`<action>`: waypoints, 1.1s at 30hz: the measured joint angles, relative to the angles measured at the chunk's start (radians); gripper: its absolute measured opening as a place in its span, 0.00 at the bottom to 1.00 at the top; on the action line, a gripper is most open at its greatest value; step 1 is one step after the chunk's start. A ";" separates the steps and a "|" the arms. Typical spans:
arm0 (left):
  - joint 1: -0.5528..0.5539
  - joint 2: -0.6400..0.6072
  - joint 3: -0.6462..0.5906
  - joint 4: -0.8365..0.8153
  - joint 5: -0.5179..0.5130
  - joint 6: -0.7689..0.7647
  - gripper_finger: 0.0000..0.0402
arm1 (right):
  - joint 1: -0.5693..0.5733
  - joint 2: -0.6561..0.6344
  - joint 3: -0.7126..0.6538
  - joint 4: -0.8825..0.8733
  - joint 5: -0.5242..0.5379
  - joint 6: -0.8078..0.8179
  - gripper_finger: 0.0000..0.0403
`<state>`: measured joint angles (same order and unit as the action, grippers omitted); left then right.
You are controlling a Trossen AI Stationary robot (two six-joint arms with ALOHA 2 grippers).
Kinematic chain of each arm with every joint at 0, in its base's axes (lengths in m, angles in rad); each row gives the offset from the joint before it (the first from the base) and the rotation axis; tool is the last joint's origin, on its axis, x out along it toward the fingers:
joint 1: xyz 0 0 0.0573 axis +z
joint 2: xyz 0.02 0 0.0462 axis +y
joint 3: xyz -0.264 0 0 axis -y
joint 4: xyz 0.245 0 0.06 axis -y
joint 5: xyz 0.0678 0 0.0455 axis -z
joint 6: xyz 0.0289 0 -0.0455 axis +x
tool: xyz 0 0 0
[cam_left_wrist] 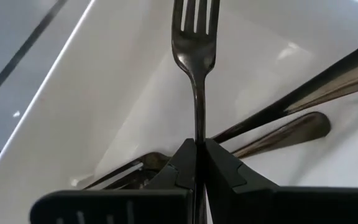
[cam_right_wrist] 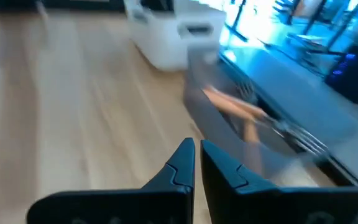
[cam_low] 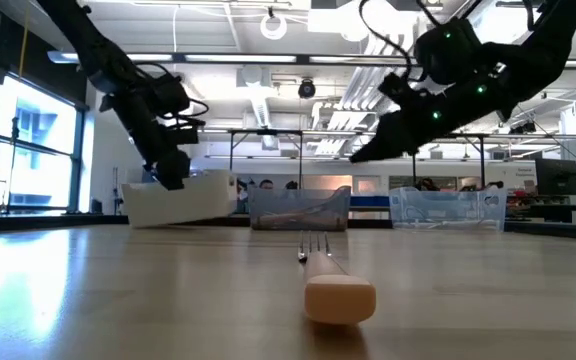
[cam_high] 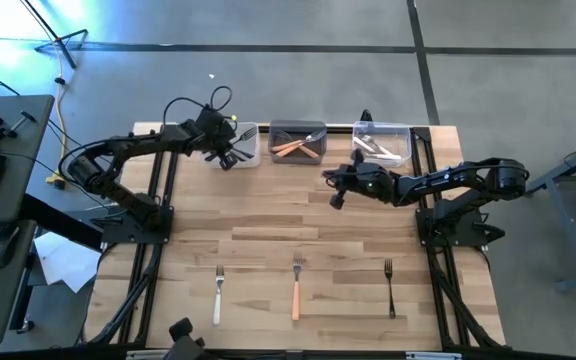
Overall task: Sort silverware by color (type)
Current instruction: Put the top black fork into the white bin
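Observation:
My left gripper [cam_high: 226, 152] hangs over the white bin [cam_high: 240, 148] at the table's far edge, shut on a black-handled fork [cam_left_wrist: 196, 37]. Other black forks [cam_left_wrist: 291, 127] lie in that bin. The dark middle bin [cam_high: 298, 128] holds orange-handled forks [cam_high: 296, 147], and the clear right bin [cam_high: 383, 128] holds white-handled ones [cam_high: 376, 150]. My right gripper [cam_high: 334, 182] hovers just near of the middle bin, shut and holding nothing. Three forks lie flat near the table's near edge: white [cam_high: 218, 295], orange [cam_high: 295, 290] and black [cam_high: 389, 288]. My left gripper pinches the black fork by its slim handle [cam_left_wrist: 199, 121] between the two fingers. The fork runs on along the fingers' line, its tines [cam_left_wrist: 196, 18] pointing away past the fingertips. It is held over the inside of the white bin, above the forks lying there.
The three bins stand in a row along the far edge. Bare wood lies between them and the three forks near the near edge. The orange fork's handle end [cam_low: 339, 298] lies close to the low camera. Both arms' bases stand at the table's left and right sides.

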<state>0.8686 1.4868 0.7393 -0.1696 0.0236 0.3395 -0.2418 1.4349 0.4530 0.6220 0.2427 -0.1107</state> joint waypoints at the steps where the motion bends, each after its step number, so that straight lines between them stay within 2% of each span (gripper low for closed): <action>1: 0.005 0.000 -0.016 0.039 0.013 -0.023 0.01 | 0.000 0.000 0.000 0.025 -0.030 0.010 0.02; 5: 0.030 0.004 -0.068 0.106 0.030 -0.075 0.01 | -0.006 0.000 0.020 0.094 -0.123 0.049 0.02; 7: 0.036 0.005 -0.090 0.115 -0.008 -0.075 0.01 | -0.007 0.000 0.052 0.083 -0.154 0.082 0.02; 10: 0.033 0.003 -0.100 0.125 -0.073 -0.054 0.01 | 0.003 0.017 0.125 0.050 -0.206 0.108 0.02; 13: 0.032 0.002 -0.101 0.127 -0.077 -0.050 0.01 | 0.026 0.070 0.252 -0.001 -0.218 0.104 0.02; 20: 0.024 0.001 -0.104 0.146 -0.055 -0.014 0.01 | 0.011 0.342 0.618 -0.125 -0.218 0.061 0.00; 25: 0.013 0.000 -0.104 0.148 -0.054 0.022 0.01 | -0.023 0.558 0.811 -0.141 -0.215 0.135 0.00; 30: 0.011 0.000 -0.104 0.150 -0.053 0.038 0.01 | -0.040 0.726 0.995 -0.261 -0.107 0.182 0.00; 33: 0.011 0.000 -0.104 0.151 -0.053 0.039 0.01 | -0.040 0.805 1.099 -0.332 -0.085 0.184 0.00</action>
<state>0.8797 1.4872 0.6357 -0.0189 -0.0296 0.3782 -0.2821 2.2398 1.5518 0.2896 0.1577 0.0730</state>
